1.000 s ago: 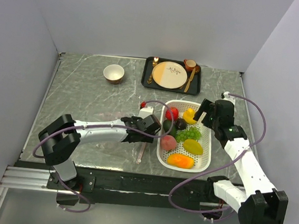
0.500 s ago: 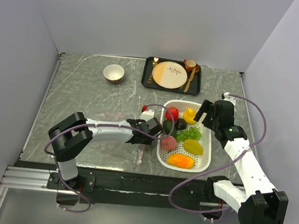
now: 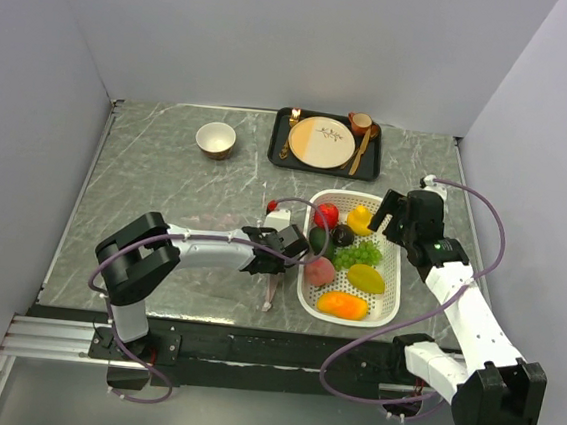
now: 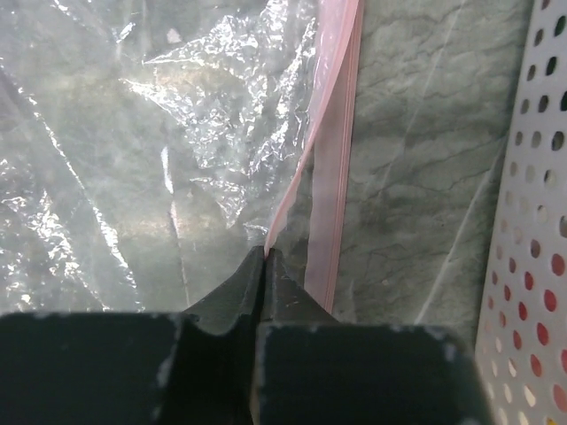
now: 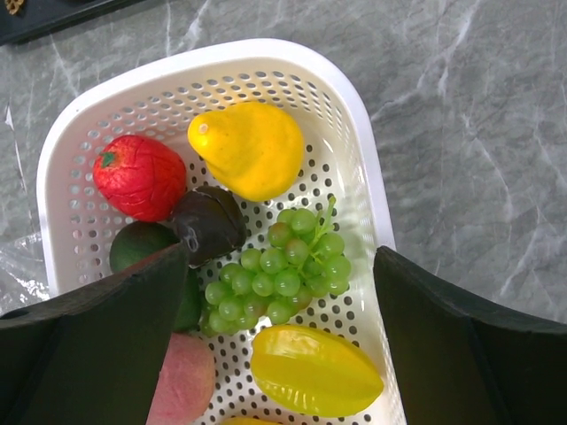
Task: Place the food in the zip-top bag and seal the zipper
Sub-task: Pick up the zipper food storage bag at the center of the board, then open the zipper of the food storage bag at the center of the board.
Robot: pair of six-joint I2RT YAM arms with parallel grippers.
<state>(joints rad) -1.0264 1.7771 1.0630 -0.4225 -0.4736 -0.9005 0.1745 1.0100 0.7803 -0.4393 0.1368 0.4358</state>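
Note:
The clear zip-top bag point(image 4: 151, 150) lies crumpled on the marble table, its pale pink zipper point(image 4: 335, 177) running along the mouth; a short piece of the strip point(image 3: 269, 292) shows below the left arm. My left gripper point(image 4: 264, 252) point(image 3: 277, 260) is shut on the upper pink lip of the mouth. The food sits in a white basket point(image 3: 388, 293): strawberry point(image 5: 140, 177), yellow pear point(image 5: 248, 149), grapes point(image 5: 283, 274), dark piece point(image 5: 208, 221), peach point(image 5: 182, 381), yellow starfruit point(image 5: 314, 370), orange piece point(image 3: 342, 305). My right gripper point(image 5: 275, 301) point(image 3: 388, 218) hangs open above the grapes, holding nothing.
A black tray point(image 3: 277, 157) with a plate, a cup and cutlery stands at the back. A small bowl point(image 3: 215, 140) sits back left. Grey walls close in both sides, and the basket's left rim lies close beside the zipper.
The left gripper has closed onto the bag's pink lip and its arm has lowered slightly. The right gripper's fingers have narrowed a little over the basket.

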